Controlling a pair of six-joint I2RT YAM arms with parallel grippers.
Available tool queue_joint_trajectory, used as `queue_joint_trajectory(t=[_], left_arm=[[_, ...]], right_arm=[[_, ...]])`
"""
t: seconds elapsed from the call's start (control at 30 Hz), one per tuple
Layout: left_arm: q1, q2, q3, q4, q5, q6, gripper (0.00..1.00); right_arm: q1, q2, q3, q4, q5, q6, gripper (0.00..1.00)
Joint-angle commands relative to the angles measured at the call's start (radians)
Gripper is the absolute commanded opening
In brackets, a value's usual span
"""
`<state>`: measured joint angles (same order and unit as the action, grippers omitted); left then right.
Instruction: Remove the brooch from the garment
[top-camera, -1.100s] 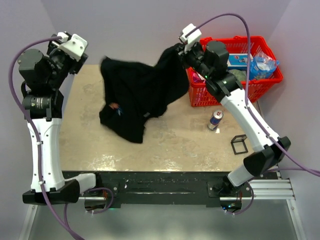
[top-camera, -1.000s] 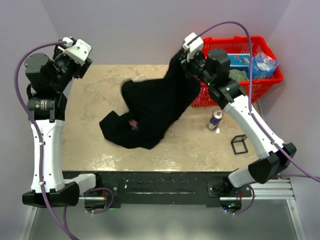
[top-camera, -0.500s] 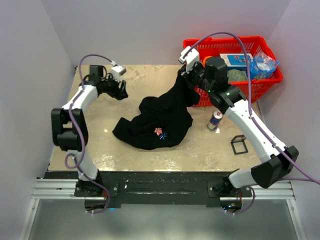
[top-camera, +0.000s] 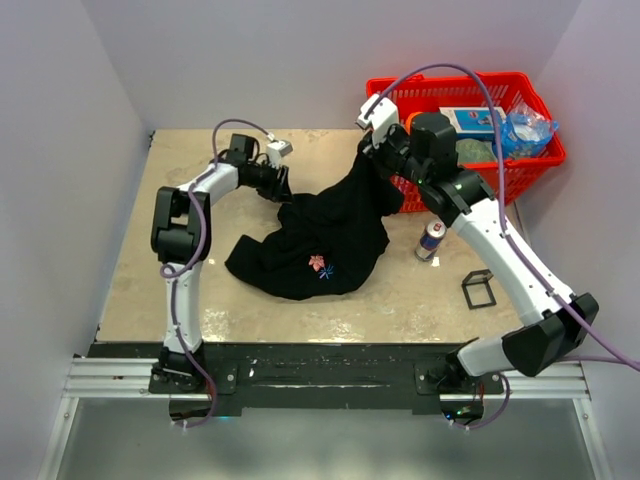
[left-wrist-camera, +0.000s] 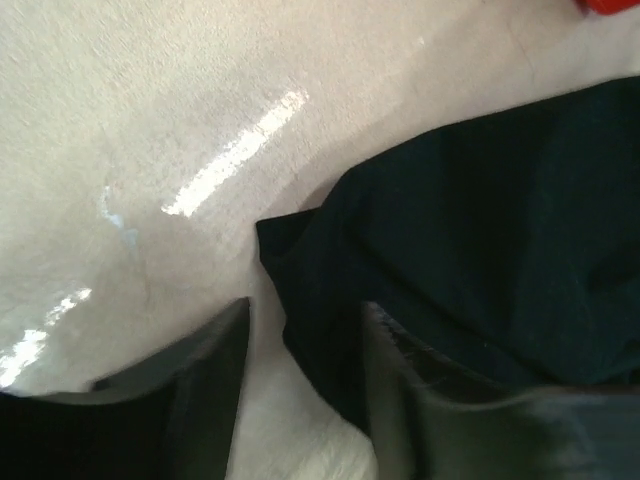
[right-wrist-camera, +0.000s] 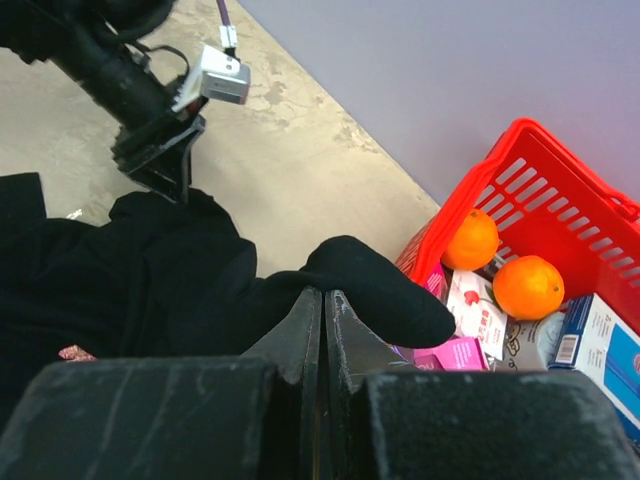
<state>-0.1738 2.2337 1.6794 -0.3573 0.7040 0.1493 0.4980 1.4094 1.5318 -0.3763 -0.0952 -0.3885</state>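
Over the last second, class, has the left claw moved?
Yes. The left claw swung right from the table's far-left corner, toward the red basket, and now sits at the shirt's edge.

The left arm (top-camera: 178, 300) and right arm (top-camera: 495, 235) have white link shells, black joint housings and a purple cable (top-camera: 445, 70) each. The left claw (left-wrist-camera: 305, 310) and right claw (right-wrist-camera: 322, 300) have blocky matt-black fingers. A white camera box (top-camera: 378, 108) sits at each wrist.

R gripper (right-wrist-camera: 322, 296) clamps black garment (right-wrist-camera: 150, 280) nr red basket (right-wrist-camera: 456, 204).
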Motion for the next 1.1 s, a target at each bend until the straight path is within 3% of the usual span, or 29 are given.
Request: queue_joint_trajectory(t=[0.0, 0.03, 0.07, 0.23, 0.33, 0.37, 0.57, 0.8, 0.93, 1.07], left_arm=[[-0.029, 0.11, 0.173, -0.194, 0.038, 0.036, 0.14], [-0.026, 0.118, 0.193, -0.221, 0.043, 0.058, 0.02], [-0.018, 0.089, 0.194, -0.23, 0.035, 0.062, 0.0], [0.071, -0.123, 0.184, -0.158, -0.027, 0.033, 0.0], [0.174, -0.264, 0.27, -0.126, -0.09, 0.018, 0.0], [0.253, -0.325, 0.32, -0.115, -0.112, 0.024, 0.0], [0.323, -0.514, 0.428, -0.074, -0.313, 0.217, 0.0], [0.323, -0.709, 0.321, 0.073, -0.61, 0.334, 0.0], [0.324, -0.831, 0.163, 0.159, -0.656, 0.403, 0.0], [0.323, -0.907, 0.12, 0.213, -0.701, 0.455, 0.0]], right_arm=[[-0.003, 0.017, 0.062, 0.054, 0.015, -0.015, 0.0], [-0.003, 0.032, 0.065, 0.062, 0.014, -0.013, 0.0], [-0.001, 0.043, 0.08, 0.068, 0.014, -0.013, 0.0], [-0.001, 0.143, 0.175, 0.149, 0.04, -0.01, 0.0], [-0.004, 0.241, 0.281, 0.197, 0.072, -0.032, 0.0], [-0.007, 0.285, 0.344, 0.201, 0.072, -0.036, 0.0], [-0.035, 0.405, 0.533, 0.286, 0.091, -0.062, 0.0], [-0.038, 0.421, 0.62, 0.395, 0.097, -0.064, 0.0], [-0.035, 0.411, 0.659, 0.41, 0.054, -0.058, 0.0], [-0.019, 0.387, 0.677, 0.406, 0.015, -0.085, 0.0]])
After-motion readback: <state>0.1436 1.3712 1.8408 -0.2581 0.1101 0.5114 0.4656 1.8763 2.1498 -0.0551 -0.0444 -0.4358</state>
